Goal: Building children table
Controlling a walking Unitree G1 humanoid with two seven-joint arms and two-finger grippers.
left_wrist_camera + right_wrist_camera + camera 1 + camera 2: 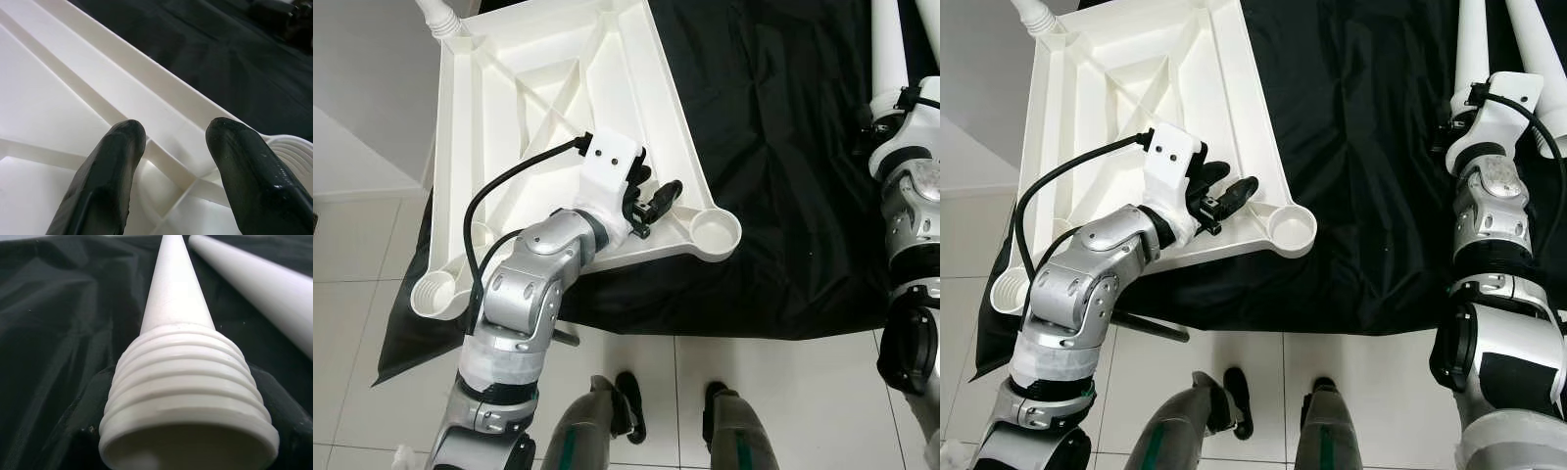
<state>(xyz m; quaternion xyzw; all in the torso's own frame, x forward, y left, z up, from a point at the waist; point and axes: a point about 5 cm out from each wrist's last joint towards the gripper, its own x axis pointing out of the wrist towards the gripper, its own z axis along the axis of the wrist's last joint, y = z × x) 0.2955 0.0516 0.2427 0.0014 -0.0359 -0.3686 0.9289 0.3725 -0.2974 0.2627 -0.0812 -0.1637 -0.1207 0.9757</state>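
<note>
Head views look down on a white tabletop (543,117) lying upside down, its ribbed underside up, on a black sheet (773,147) spread over a table, which stands on a floor (636,392) of pale square tiles with thin grey joints. A grey wall (362,88) with a white skirting stands at the robot's left. The sheet is glossy and creased, and its near edge lies just ahead of the robot's feet. No writing or label can be read anywhere.

Round threaded sockets sit at the tabletop's corners: one socket (716,233) at the near right corner, another (435,292) at the near left. At the far left corner a leg (438,17) already stands in its socket.

Left gripper (651,201) hovers over the tabletop's near right rim, just beside the right socket, fingers (110,166) spread apart with nothing between them; the left wrist view shows the ribs and the socket's threads below them. A black cable (499,191) loops from the wrist back to the forearm.

Right gripper (1474,122) is out over the sheet on the robot's right, clamped on the threaded end of a loose leg (181,382), which tapers away from it. A second leg (254,279) lies just beside, on the sheet.
</note>
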